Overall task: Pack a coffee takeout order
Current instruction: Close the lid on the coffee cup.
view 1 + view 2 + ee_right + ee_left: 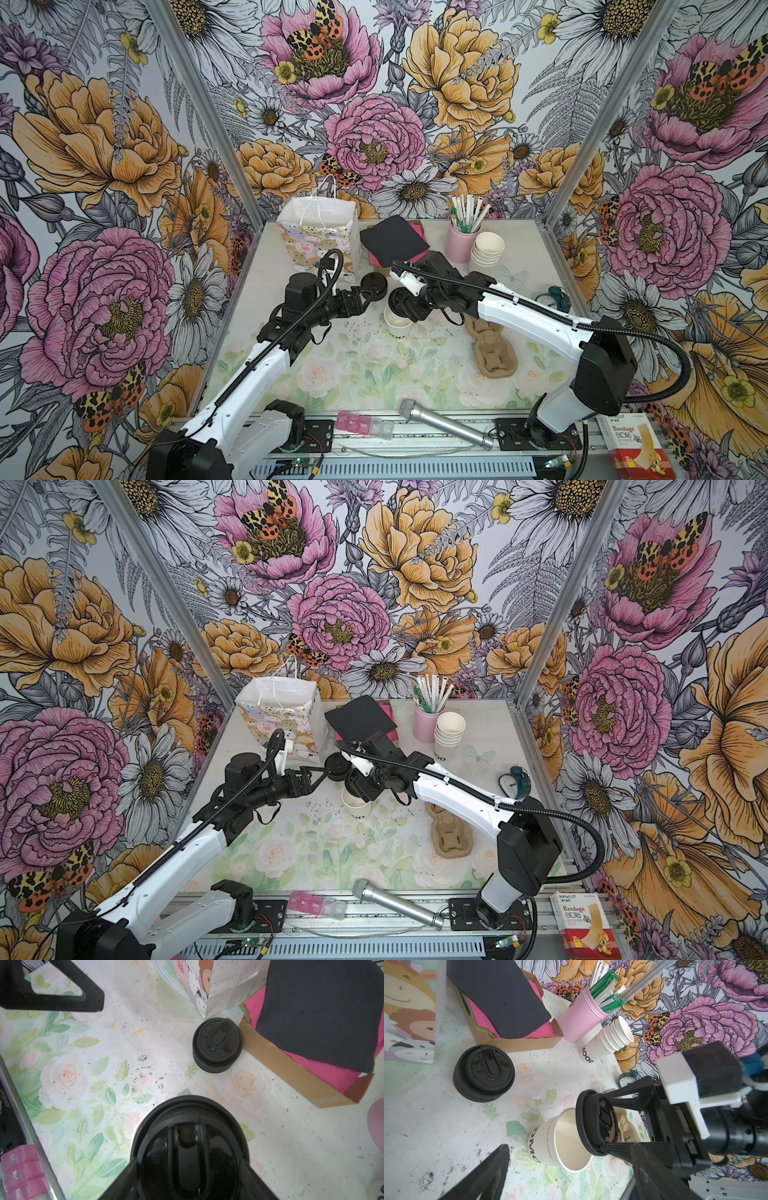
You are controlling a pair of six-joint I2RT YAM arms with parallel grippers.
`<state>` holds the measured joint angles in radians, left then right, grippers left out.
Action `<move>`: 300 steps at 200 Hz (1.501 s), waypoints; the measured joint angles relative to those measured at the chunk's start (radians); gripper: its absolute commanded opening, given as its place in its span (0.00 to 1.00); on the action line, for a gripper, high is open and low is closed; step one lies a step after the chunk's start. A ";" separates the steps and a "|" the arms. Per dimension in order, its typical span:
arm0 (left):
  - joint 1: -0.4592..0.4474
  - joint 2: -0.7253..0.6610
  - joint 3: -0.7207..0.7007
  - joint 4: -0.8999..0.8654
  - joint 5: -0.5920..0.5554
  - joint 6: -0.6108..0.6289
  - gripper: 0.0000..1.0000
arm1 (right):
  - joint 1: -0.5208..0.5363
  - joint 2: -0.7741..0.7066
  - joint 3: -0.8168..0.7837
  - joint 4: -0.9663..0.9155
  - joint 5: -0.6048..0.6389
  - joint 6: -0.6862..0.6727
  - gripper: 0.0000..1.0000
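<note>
In both top views we've got the right gripper (402, 301) pinching the lid (394, 300) just over the cup (397, 324), mid-table. The left gripper (365, 299) sits by the lid stack (374, 284). The black napkin (394, 241) lies on the pink napkins (417, 230) at the back, next to the bag (318, 239).

Left wrist: our left jaws are spread wide and empty, and the lid is tilted at the cup's rim, not seated.

Right wrist: the lid fills the foreground, clamped from both sides.
</note>
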<state>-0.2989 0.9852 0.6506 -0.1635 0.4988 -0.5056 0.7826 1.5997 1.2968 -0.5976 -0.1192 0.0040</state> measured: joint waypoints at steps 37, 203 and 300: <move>0.000 0.025 -0.002 0.014 -0.004 -0.024 0.90 | 0.020 0.045 0.000 0.003 -0.002 0.011 0.54; 0.000 0.056 -0.008 0.038 -0.011 -0.039 0.90 | 0.055 0.060 0.000 0.004 0.037 0.015 0.55; 0.000 0.056 -0.014 0.042 -0.012 -0.039 0.92 | 0.070 0.078 0.000 0.011 0.046 0.014 0.56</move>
<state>-0.2989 1.0416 0.6365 -0.1219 0.4870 -0.5446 0.8528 1.6779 1.2964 -0.5869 -0.0731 0.0185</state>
